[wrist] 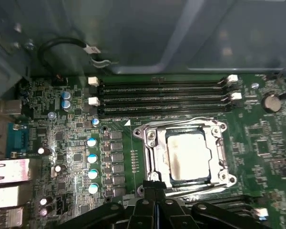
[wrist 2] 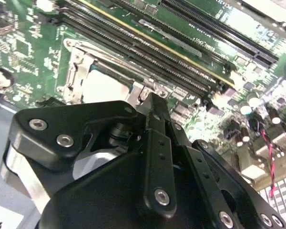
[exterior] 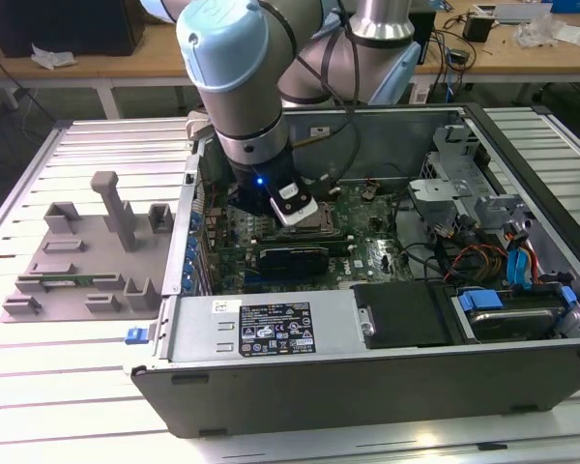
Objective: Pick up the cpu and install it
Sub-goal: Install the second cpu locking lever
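The cpu (wrist: 188, 160) lies flat in the metal-framed socket (wrist: 150, 157) on the green motherboard, its silvery-white top facing up. In the second wrist view the cpu (wrist 2: 105, 87) shows just beyond the black gripper (wrist 2: 152, 101). The fingers (wrist: 151, 192) stand pressed together at the socket's edge, off the chip and with nothing between them. In the exterior view the gripper (exterior: 307, 220) reaches down into the open grey computer case (exterior: 367, 387), over the socket.
Long black memory slots (wrist: 162, 95) run beside the socket. A black card (exterior: 292, 259) lies close to the gripper, with the power supply (exterior: 261, 329) in front. Cables and drive bays (exterior: 503, 261) fill the case's right. A grey fixture tray (exterior: 77, 261) sits at the exterior view's left.
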Motion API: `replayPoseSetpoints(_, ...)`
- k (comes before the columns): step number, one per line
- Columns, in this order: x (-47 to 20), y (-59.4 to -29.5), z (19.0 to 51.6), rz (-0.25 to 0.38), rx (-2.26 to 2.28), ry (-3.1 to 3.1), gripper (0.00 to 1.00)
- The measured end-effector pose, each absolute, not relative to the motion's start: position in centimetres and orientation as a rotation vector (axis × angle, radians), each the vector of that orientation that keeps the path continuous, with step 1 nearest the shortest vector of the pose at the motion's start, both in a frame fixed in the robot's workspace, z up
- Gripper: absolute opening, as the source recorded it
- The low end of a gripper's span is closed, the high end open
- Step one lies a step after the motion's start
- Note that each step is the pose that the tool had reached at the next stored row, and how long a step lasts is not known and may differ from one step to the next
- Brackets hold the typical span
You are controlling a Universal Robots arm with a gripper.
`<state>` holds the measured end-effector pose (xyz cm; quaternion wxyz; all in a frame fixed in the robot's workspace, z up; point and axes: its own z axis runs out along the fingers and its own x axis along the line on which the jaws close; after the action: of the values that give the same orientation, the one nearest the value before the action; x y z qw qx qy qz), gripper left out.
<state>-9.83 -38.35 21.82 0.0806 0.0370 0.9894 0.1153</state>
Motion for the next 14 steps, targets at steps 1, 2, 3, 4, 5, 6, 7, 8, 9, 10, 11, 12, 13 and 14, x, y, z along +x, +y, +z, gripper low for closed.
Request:
replayPoseSetpoints(1, -9.8, -38.3, 22.3, 0.34, 0.111, 2.959, 0.11)
replayPoseSetpoints(2, -9.7, -38.4, 23.1, 0.328, 0.111, 2.963, 0.11)
replayPoseSetpoints(3, -9.7, -38.3, 23.2, 0.321, 0.112, 2.966, 0.11)
replayPoseSetpoints(4, -9.6, -38.3, 23.3, 0.312, 0.113, 2.97, 0.11)
replayPoseSetpoints(5, -9.5, -38.3, 23.4, 0.3, 0.115, 2.974, 0.11)
replayPoseSetpoints(6, -9.3, -38.3, 23.4, 0.297, 0.116, 2.975, 0.11)
replayPoseSetpoints(7, -9.0, -38.3, 23.4, 0.296, 0.116, 2.975, 0.11)
replayPoseSetpoints(8, -8.7, -38.4, 23.4, 0.295, 0.116, 2.975, 0.11)
replayPoseSetpoints(9, -8.4, -38.3, 23.4, 0.294, 0.117, 2.976, 0.11)
replayPoseSetpoints(10, -7.3, -38.3, 23.4, 0.293, 0.117, 2.976, 0.11)
replayPoseSetpoints(11, -6.6, -38.3, 23.4, 0.292, 0.117, 2.976, 0.11)
replayPoseSetpoints(12, -6.2, -38.3, 23.4, 0.292, 0.117, 2.976, 0.11)
replayPoseSetpoints(13, -5.7, -38.2, 23.4, 0.291, 0.117, 2.977, 0.11)
replayPoseSetpoints(14, -5.3, -38.1, 23.4, 0.29, 0.117, 2.977, 0.11)
